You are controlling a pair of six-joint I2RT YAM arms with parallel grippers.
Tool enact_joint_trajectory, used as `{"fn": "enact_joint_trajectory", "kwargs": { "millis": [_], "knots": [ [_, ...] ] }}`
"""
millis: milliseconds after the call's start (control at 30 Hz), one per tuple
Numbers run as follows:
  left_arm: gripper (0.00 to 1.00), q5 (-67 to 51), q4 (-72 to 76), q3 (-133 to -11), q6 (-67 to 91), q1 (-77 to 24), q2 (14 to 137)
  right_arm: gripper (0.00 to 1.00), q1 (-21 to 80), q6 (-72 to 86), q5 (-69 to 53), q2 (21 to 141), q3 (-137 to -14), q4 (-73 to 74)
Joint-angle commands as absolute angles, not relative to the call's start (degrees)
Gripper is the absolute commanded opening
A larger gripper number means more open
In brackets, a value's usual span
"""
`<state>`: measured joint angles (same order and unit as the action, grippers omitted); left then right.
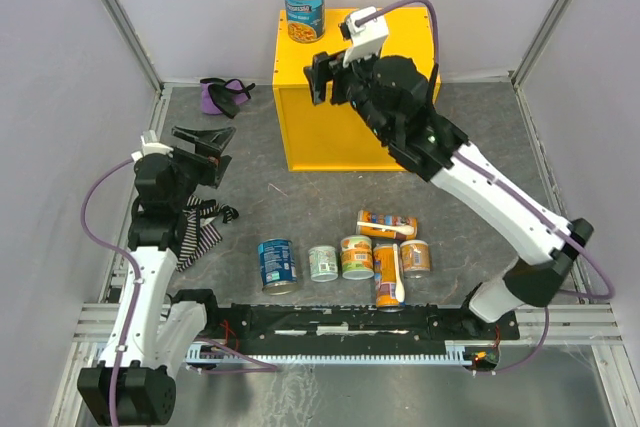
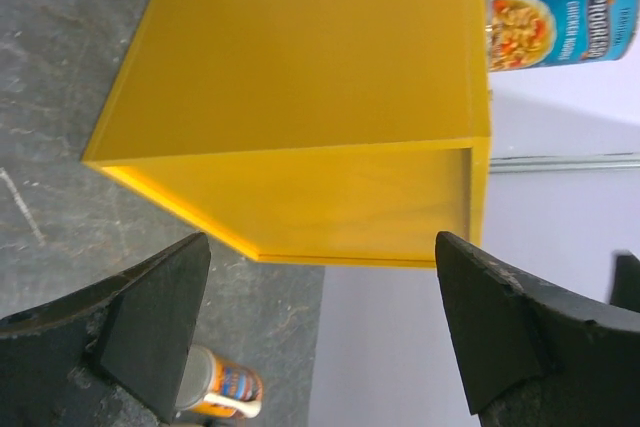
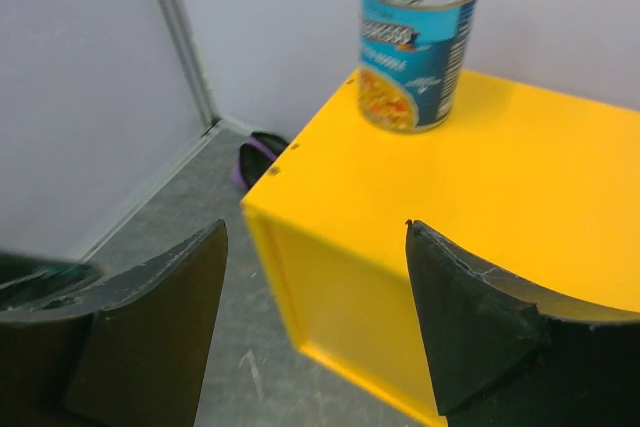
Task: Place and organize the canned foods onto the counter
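Yellow counter (image 1: pixel 325 137) stands at upper centre of the top view, against the far wall. 1 blue-labelled can (image 1: pixel 304 8) stands upright on its upper left corner, silver top up.

My right gripper (image 1: pixel 325 77) hovers over the counter top, just below and right of that can and apart from it. The right wrist view shows its jaws spread wide with nothing between them.

My left gripper (image 1: pixel 205 137) sits at left of frame above the grey floor. Its jaws are likewise wide and empty, and they face the counter's side.

6 cans are grouped on the floor at lower centre, well apart from the counter:
- second blue can (image 1: pixel 277 264), lying on its side, leftmost
- pale-green can (image 1: pixel 322 263), just right of it
- short orange can (image 1: pixel 356 257)
- tall orange can (image 1: pixel 387 224), lying on its side above the group
- spoon-labelled orange can (image 1: pixel 388 275)
- rightmost short can (image 1: pixel 415 258)

Purple cloth bundle (image 1: pixel 222 95) lies at upper left near the wall. Striped cloth (image 1: pixel 200 232) lies under my left arm.
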<state>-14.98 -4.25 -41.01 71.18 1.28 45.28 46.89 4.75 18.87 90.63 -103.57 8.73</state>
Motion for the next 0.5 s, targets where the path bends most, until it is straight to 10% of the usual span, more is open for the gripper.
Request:
{"fn": "enact_joint_trajectory", "kwargs": {
  "millis": [0,467],
  "knots": [
    [0.98,-13.8,-14.5,-44.9,63.6,1.6,44.3,0.79,53.4,9.1,25.8,84.3,-101.7,19.9],
    [0.96,-10.7,-33.3,-38.5,57.3,1.6,35.0,0.81,78.6,34.1,35.0,80.9,-89.9,37.4]
  ]
}}
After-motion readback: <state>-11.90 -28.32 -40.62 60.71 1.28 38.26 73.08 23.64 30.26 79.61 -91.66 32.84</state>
